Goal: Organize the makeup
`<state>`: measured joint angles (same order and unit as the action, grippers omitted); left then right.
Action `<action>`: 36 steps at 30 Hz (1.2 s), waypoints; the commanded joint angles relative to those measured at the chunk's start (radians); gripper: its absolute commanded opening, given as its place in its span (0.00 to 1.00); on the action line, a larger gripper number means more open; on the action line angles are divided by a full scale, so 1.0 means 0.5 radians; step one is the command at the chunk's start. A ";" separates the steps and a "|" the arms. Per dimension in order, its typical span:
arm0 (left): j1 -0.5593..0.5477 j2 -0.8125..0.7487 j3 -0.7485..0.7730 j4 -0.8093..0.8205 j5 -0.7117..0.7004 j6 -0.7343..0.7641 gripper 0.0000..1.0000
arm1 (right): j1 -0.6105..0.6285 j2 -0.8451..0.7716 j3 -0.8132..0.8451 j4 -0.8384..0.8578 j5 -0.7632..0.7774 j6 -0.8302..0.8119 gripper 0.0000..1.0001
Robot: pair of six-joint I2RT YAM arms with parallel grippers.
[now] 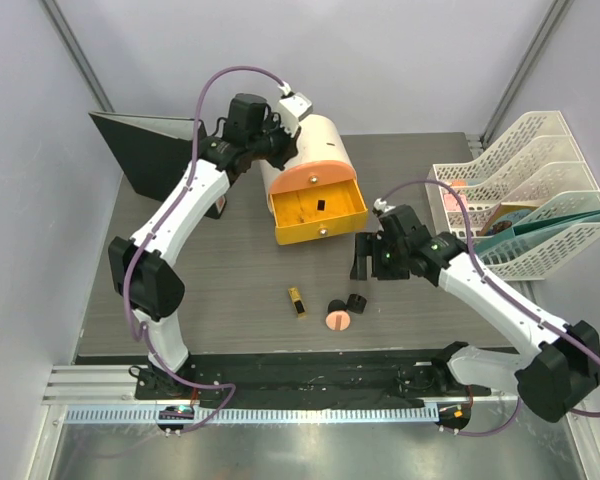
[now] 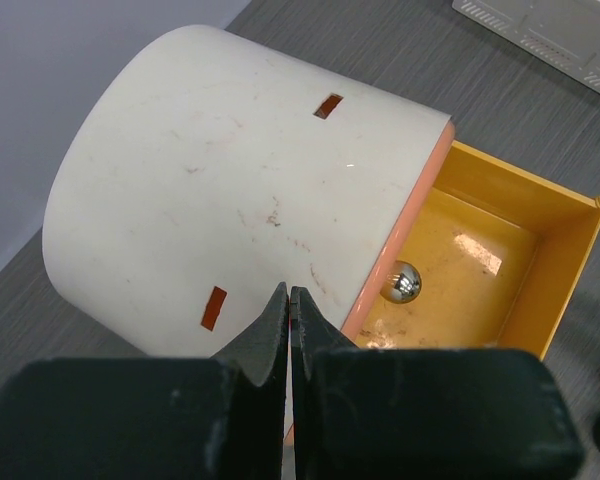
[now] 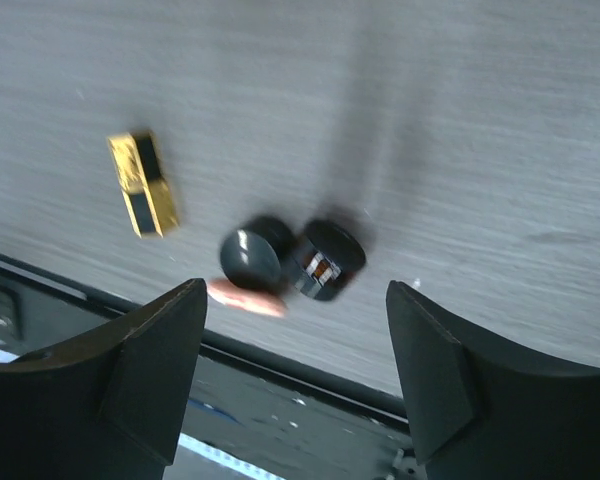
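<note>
One black-gold lipstick point(image 1: 296, 301), two black jars point(image 1: 336, 308) and one pink compact point(image 1: 337, 321) lay near the table's point(image 1: 230, 290) front edge, the jars side by side. Bare table separated them from the open yellow drawer point(image 1: 325, 230). The right hand point(image 1: 364, 260) hung near the jars, fingers wide apart and empty. The left hand point(image 2: 289, 300), fingers pressed together, held nothing over the cream box point(image 2: 210, 180).

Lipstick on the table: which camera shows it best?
The right wrist view. The lipstick appears largest there, with its gold and black sides both visible, though the picture is slightly blurred. The top external view shows the lipstick only as a small sliver. The left wrist view does not show it at all.
</note>
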<state>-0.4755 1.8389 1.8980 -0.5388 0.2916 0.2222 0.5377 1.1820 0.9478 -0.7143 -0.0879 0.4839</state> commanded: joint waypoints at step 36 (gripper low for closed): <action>0.006 -0.082 -0.050 -0.088 -0.049 0.071 0.00 | 0.373 0.498 -0.193 0.235 0.250 -0.176 0.73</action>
<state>-0.4755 1.8370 1.8751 -0.5755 0.2775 0.2443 0.7193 1.4200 0.8539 -0.6449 0.0620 0.3904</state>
